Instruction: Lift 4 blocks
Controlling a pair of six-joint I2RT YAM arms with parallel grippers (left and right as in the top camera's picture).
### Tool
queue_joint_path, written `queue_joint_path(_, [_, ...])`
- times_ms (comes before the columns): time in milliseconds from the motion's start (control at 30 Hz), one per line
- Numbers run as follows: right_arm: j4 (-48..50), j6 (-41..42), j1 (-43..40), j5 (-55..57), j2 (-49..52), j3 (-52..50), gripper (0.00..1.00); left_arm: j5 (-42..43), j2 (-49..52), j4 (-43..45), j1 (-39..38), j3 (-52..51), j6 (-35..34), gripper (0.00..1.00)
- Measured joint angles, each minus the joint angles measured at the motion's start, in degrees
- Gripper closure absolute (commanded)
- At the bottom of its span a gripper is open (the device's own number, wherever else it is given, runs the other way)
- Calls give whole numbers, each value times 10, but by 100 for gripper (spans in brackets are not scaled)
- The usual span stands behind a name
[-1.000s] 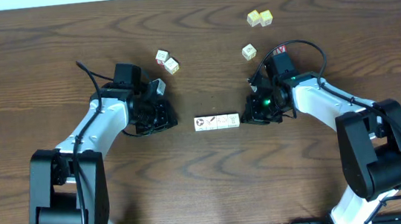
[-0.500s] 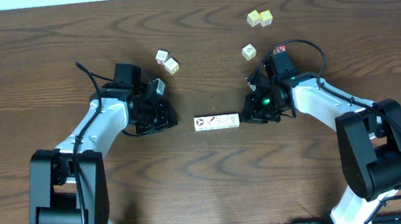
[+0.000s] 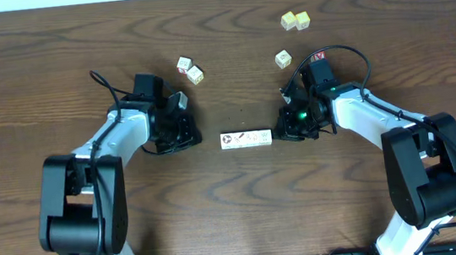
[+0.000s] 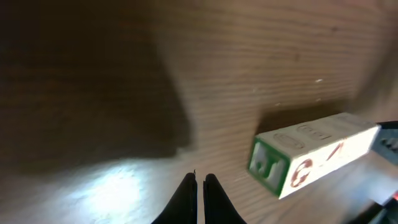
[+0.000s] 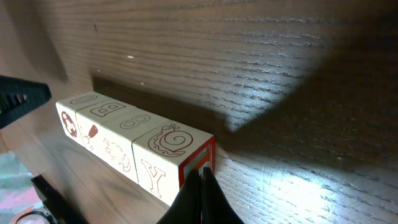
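blocks (image 4: 317, 155) blurred in left wrist view, too small to read overhead

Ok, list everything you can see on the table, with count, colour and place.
blocks: four, whitish with small prints, one row at mid-table
near cube pair: two, pale, behind the left hand
far cube pair: two, yellowish, far right
single cube: one, pale, behind the right hand
table: one, dark brown wood, under everything
left hand: one, black, shut, short of the row's left end
right hand: one, black, shut, at the row's right end
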Motion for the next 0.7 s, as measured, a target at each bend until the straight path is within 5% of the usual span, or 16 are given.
queue_joint_path(700, [0,2,4,-1,0,0,99,53,28,19,-44,0,0,93])
